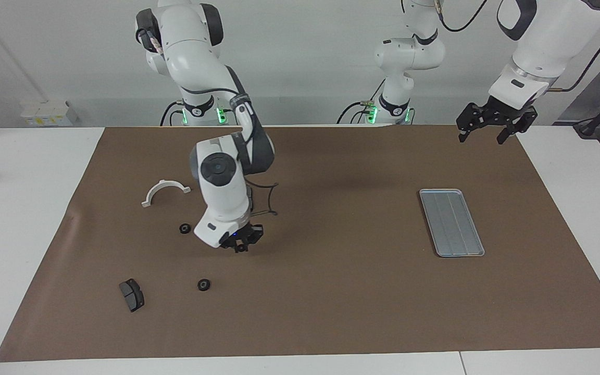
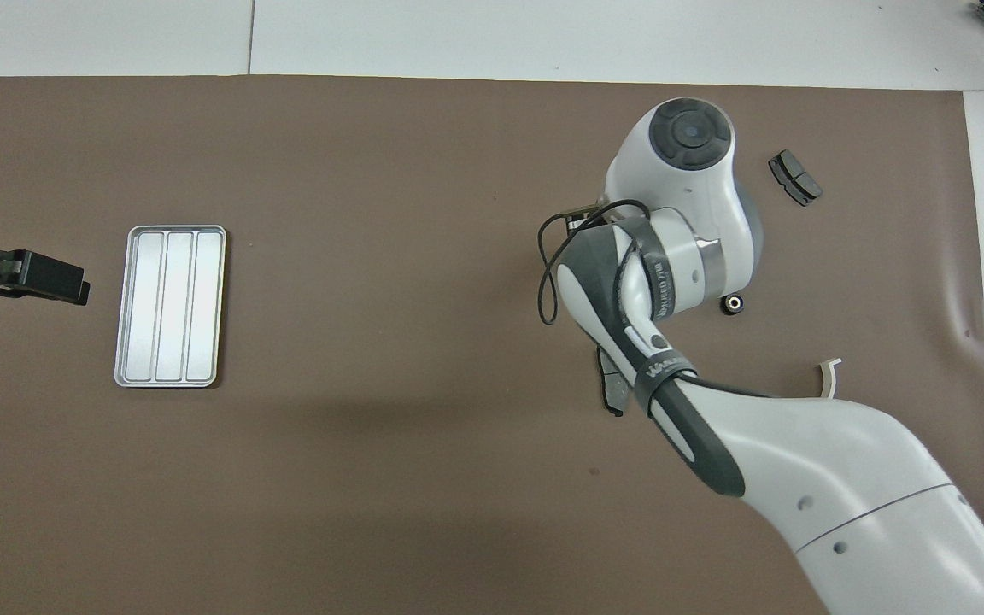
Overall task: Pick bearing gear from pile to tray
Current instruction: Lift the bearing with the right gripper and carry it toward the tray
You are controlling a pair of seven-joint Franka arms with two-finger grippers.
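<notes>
The pile lies toward the right arm's end of the mat: a white half-ring bracket (image 1: pixel 164 190), two small black gears (image 1: pixel 185 228) (image 1: pixel 203 284) and a dark brake pad (image 1: pixel 132 294). My right gripper (image 1: pixel 240 242) hangs low over bare mat beside the pile, on the tray's side of it; the arm hides it in the overhead view. The silver ridged tray (image 1: pixel 451 222) (image 2: pixel 170 306) lies empty toward the left arm's end. My left gripper (image 1: pixel 489 130) (image 2: pixel 31 278) waits open, high over the mat's edge near the tray.
A second brake pad (image 2: pixel 607 389) shows partly under the right arm in the overhead view. One gear (image 2: pixel 733 303), the other brake pad (image 2: pixel 794 178) and the bracket's tip (image 2: pixel 829 374) also show there. The brown mat (image 1: pixel 331 302) covers the table.
</notes>
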